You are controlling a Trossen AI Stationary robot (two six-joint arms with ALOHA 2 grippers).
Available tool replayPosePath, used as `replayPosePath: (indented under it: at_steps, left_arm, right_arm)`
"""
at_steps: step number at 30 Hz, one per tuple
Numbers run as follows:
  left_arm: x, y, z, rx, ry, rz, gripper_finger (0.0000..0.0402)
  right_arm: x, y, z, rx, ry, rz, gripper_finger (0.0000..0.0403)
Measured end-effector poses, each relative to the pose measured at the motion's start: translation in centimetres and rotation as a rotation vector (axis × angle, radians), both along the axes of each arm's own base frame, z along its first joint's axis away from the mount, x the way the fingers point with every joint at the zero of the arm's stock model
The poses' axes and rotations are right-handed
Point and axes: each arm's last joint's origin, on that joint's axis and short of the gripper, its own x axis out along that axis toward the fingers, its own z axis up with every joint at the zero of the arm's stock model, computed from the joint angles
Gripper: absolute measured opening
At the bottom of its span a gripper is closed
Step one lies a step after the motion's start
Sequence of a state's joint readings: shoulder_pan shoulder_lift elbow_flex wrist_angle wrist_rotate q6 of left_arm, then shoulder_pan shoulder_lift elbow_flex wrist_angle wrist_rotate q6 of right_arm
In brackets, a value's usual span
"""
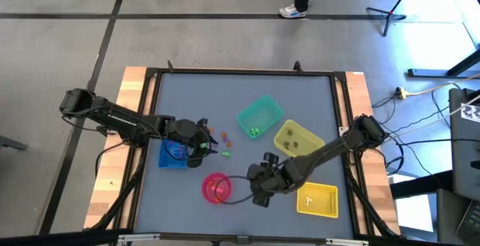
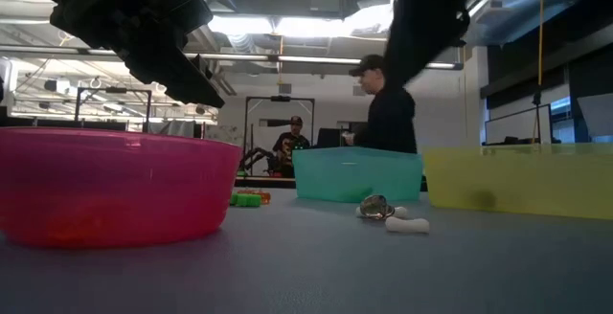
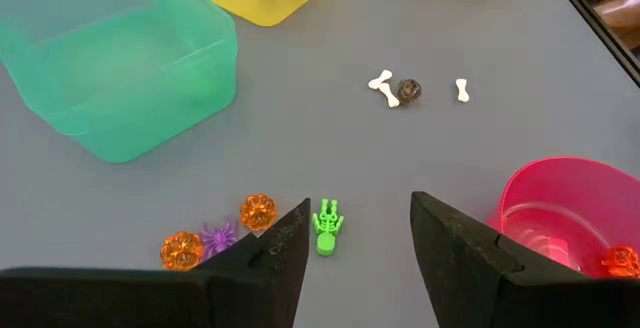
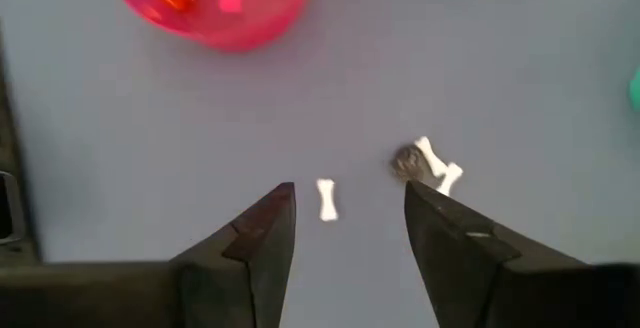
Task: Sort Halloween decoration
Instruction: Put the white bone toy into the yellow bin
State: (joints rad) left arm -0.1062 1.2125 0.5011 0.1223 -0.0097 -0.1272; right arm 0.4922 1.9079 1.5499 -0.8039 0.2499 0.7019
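Tiny trinkets lie on the grey table: a green skeleton (image 3: 326, 226), two orange pumpkins (image 3: 258, 211) and a purple spider (image 3: 216, 236) near my left gripper, and three white bones (image 3: 383, 85) and a dark grey piece (image 3: 409, 90) farther off. My left gripper (image 3: 358, 208) is open above the table, and the green skeleton lies just inside one finger. My right gripper (image 4: 348, 193) is open and empty. One white bone (image 4: 327, 199) lies on the table ahead of the gap between its fingers, and the grey piece (image 4: 406, 162) and two more bones lie beside it.
A pink round bowl (image 1: 216, 188) holding an orange piece sits between the two grippers. A teal bin (image 1: 259, 117), a yellow bin (image 1: 298, 139), a flat yellow tray (image 1: 318, 199) and a blue bin (image 1: 174, 154) stand around them. People show in the room beyond the table.
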Motion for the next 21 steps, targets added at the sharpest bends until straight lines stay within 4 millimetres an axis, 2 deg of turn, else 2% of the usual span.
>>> replayPosePath:
  at_steps: [5,10,21]
  left_arm:
    - [0.0,0.0,0.0,0.000,0.000,0.000,0.0157]
    - [0.0,0.0,0.0,0.000,0.000,0.000,0.0157]
    - [0.0,0.0,0.0,0.000,0.000,0.000,0.0157]
  right_arm:
    - [-0.1,-1.1,-2.2,0.021,0.043,-0.012,0.0186]
    - [0.1,-1.1,-4.0,0.066,-0.025,-0.006,0.0186]
    - [-1.0,-1.5,-6.6,0.054,0.012,-0.003,0.0186]
